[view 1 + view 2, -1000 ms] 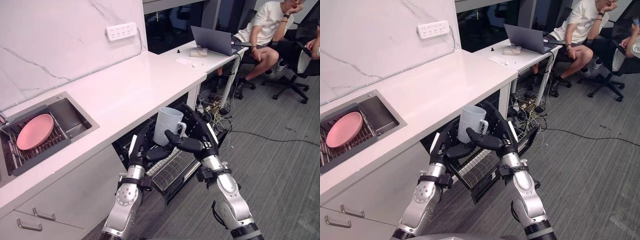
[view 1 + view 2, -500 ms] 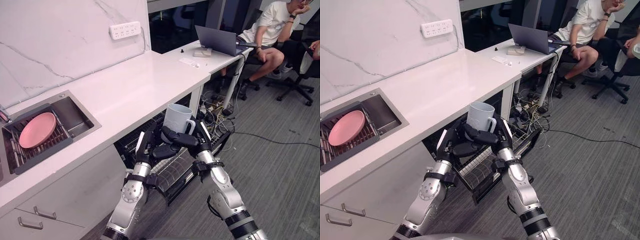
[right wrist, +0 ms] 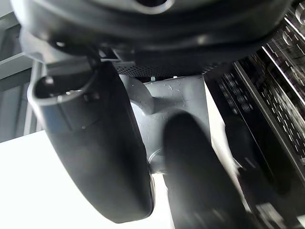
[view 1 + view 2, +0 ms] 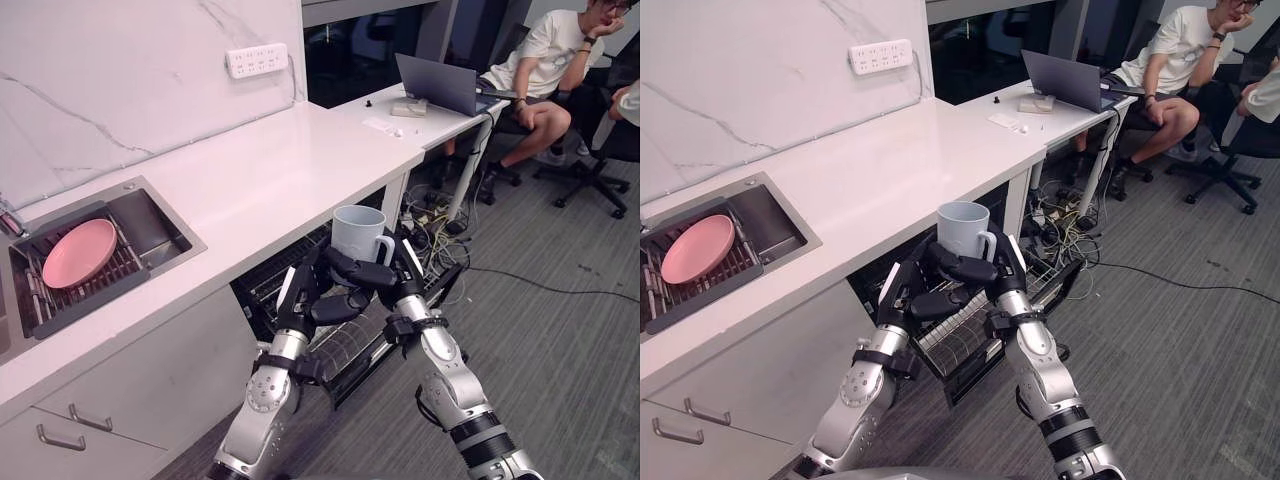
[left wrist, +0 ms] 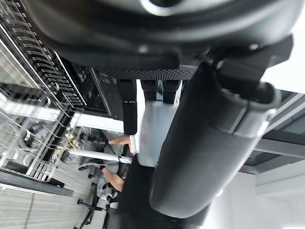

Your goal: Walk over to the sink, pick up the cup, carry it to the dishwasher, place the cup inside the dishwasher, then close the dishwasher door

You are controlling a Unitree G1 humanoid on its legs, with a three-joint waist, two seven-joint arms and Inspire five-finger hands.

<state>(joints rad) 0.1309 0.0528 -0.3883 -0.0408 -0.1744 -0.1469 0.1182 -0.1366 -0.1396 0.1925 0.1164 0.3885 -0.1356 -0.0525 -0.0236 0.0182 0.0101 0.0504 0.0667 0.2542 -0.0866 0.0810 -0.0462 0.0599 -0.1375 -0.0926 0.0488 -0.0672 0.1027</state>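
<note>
A pale blue-grey cup (image 4: 358, 232) stands upright between my two hands, just off the white counter's front edge. My left hand (image 4: 303, 298) curls in from the left below it. My right hand (image 4: 388, 276) wraps its fingers across the cup's lower part, beside the handle. The cup (image 3: 167, 102) shows close against my right thumb in the right wrist view, and as a pale strip (image 5: 151, 129) past my left hand's fingers in the left wrist view. Below the cup the open dishwasher's wire rack (image 4: 343, 347) is pulled out.
A sink (image 4: 160, 222) set in the counter at the left holds a pink plate (image 4: 78, 253) on a rack. At the far right is a desk with a laptop (image 4: 440, 85), a seated person (image 4: 545, 65) on an office chair, and tangled cables (image 4: 432, 222) on the carpet.
The whole view has shifted as I moved. The cup sits a little higher and closer to the counter's edge, and my right hand's fingers have closed further round its base.
</note>
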